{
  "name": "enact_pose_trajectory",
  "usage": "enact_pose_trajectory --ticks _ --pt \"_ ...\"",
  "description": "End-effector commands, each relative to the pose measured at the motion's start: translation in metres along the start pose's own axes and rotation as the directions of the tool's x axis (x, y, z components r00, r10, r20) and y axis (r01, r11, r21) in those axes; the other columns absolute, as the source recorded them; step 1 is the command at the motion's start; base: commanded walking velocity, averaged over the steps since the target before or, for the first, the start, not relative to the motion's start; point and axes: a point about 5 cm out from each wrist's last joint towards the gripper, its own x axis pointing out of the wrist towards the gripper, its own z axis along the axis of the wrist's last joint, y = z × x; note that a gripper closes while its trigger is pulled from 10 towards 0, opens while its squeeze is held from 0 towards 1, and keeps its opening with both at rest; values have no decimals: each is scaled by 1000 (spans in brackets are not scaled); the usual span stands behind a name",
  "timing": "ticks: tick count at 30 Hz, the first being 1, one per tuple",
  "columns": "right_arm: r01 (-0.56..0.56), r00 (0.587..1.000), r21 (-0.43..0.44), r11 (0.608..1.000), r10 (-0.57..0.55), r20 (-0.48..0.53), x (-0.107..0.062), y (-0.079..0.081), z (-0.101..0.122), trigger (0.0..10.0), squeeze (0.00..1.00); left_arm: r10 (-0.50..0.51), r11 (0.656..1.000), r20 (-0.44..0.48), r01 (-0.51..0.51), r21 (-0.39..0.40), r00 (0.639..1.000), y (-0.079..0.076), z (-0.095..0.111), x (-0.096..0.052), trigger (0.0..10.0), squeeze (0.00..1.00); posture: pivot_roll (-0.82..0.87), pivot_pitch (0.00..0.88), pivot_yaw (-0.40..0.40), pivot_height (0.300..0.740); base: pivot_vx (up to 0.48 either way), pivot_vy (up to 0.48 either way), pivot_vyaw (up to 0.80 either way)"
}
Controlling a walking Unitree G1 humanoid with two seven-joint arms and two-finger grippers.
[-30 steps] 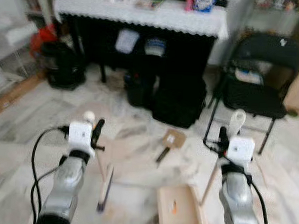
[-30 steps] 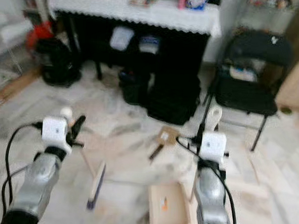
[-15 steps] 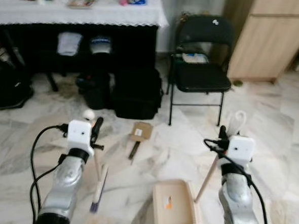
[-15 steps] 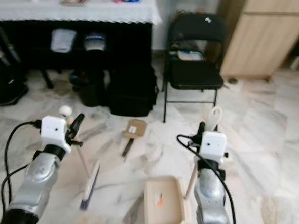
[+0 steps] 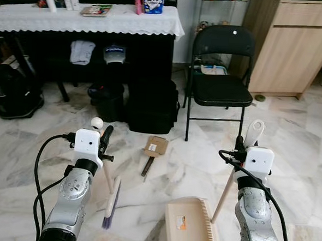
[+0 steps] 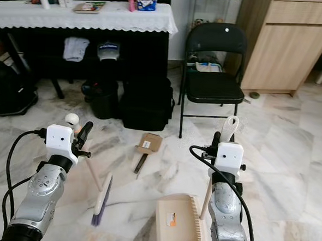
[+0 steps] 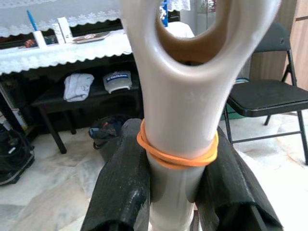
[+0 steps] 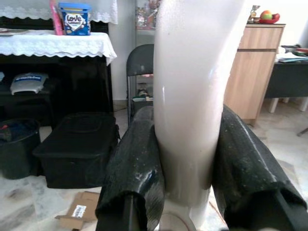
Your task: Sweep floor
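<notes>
Left gripper: my left gripper (image 7: 180, 178) is raised in front of me on the left, its two black fingers (image 7: 122, 187) clamped on the cream handle of the broom (image 5: 111, 200); an orange rubber band (image 7: 175, 155) circles the handle just above the fingertips.
Broom: I see its handle slanting down from the gripper to a brush head with purple bristles resting on the marble floor (image 5: 292, 123), near me and left of centre.
Right gripper: my right gripper (image 8: 185, 159) is raised on the right, fingers (image 8: 137, 163) pressed tight against both sides of the dustpan handle (image 5: 254, 131).
Dustpan: the beige dustpan (image 5: 190, 224) sits flat on the floor between my arms, near me, its long handle rising to the right gripper.
Cardboard scrap: a brown piece of cardboard (image 5: 155, 147) lies on the floor beyond the dustpan, with a dark stick-like piece touching its near edge.
Far side: a black folding chair (image 5: 220, 86) stands right of a table with a white lace cloth (image 5: 90, 19); black bags (image 5: 151, 106) sit under the table.
Far right: a wooden cabinet (image 5: 294, 46).
</notes>
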Motion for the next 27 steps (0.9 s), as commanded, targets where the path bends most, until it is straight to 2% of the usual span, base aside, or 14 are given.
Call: enact_pose_trajectory --ticks 1,11,27 --pt "-1 998 5 1000 1 59 6 1 12 10000 0 5 1000 42 -6 11 999 3 8 4 10000 0 -1 0 41 740 0 0 0" --pt "-3 998 6 1000 2 59 6 1 12 10000 0 5 1000 40 -5 13 999 3 7 4 10000 0 1 0 41 740 0 0 0" --pt "0 998 9 1000 0 56 4 3 11 10000 0 3 1000 39 -4 17 999 4 7 4 10000 0 2 0 45 740 0 334 0"
